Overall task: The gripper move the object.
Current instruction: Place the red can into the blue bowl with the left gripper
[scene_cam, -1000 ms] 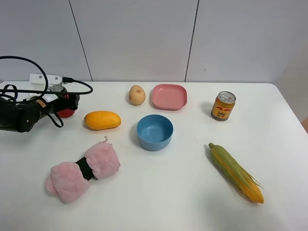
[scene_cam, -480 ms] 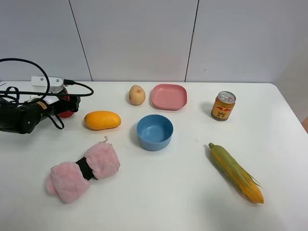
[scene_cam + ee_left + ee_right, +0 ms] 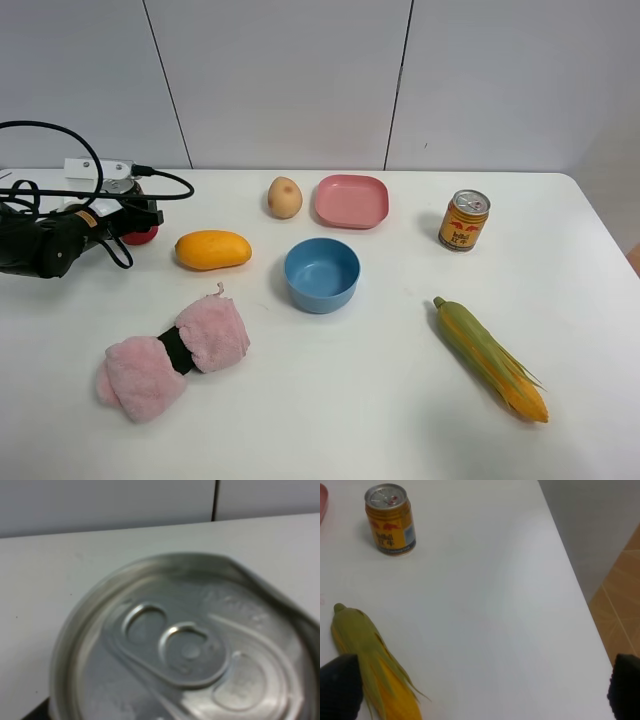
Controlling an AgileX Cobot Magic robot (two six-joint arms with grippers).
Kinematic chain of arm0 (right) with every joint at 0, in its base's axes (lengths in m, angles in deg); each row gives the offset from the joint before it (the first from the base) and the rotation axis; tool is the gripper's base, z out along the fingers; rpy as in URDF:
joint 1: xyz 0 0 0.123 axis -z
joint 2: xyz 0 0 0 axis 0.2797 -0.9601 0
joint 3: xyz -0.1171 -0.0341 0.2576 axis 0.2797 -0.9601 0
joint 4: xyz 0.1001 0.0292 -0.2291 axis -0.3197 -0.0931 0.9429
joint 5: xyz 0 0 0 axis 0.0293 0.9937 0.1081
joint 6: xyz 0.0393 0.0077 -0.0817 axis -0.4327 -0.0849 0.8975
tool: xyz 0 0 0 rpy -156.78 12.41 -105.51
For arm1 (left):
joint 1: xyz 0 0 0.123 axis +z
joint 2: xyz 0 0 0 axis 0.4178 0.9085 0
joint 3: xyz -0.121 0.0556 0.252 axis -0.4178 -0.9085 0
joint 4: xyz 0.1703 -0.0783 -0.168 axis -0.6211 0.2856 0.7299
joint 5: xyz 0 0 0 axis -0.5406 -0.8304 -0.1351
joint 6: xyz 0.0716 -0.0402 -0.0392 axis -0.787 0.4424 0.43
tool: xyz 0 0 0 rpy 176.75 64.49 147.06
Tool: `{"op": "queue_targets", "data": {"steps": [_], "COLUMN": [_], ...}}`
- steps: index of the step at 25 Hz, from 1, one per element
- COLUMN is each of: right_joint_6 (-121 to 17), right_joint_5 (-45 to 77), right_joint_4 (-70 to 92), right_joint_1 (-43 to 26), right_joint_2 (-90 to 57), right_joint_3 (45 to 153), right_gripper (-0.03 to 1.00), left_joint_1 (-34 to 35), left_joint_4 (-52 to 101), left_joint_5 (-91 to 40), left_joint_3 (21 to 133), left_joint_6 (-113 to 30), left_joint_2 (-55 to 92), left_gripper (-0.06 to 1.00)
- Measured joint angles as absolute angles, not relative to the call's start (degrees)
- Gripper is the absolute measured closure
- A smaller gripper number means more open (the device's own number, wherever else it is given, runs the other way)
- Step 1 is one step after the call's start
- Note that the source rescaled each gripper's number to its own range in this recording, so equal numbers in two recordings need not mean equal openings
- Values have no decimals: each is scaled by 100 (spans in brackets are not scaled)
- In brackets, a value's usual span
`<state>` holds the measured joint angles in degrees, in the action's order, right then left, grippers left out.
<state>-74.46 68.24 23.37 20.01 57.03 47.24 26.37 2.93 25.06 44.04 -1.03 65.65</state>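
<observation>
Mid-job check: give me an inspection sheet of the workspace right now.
Surface: white table, no spills seen.
Job's things: red can upright, far left.
Clutter: mango, potato, pink plate, blue bowl, yellow can, corn, pink towel; all apart from the red can.
Grippers: left gripper seems closed on the red can; right gripper open, near the corn.
Cables: black cable loops by the left gripper.
Surroundings: white wall; orange floor.

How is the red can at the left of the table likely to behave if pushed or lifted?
The red can looks like thin metal, so it may dent when gripped. Its lid looks sealed, so it is probably full and heavyish. Upright and round, it may tip and roll if pushed high.
</observation>
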Motion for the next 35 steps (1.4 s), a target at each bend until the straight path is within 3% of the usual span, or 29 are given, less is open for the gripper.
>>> {"op": "queue_targets", "data": {"steps": [19, 35], "right_joint_6": [-7446, -7446], "right_joint_5": [6824, 6824], "right_joint_4": [2337, 2337], "right_joint_1": [2001, 2001], "right_joint_2": [5703, 5703], "right_joint_3": [4724, 4724], "right_gripper": [-3, -3], "left_joint_1": [2428, -144], "left_joint_4": [-83, 1087], "left_joint_5": [1538, 324], "left_joint_3": [4382, 4380], "left_joint_6": [136, 173], "left_joint_2": [5208, 3995], "left_gripper": [93, 93]}}
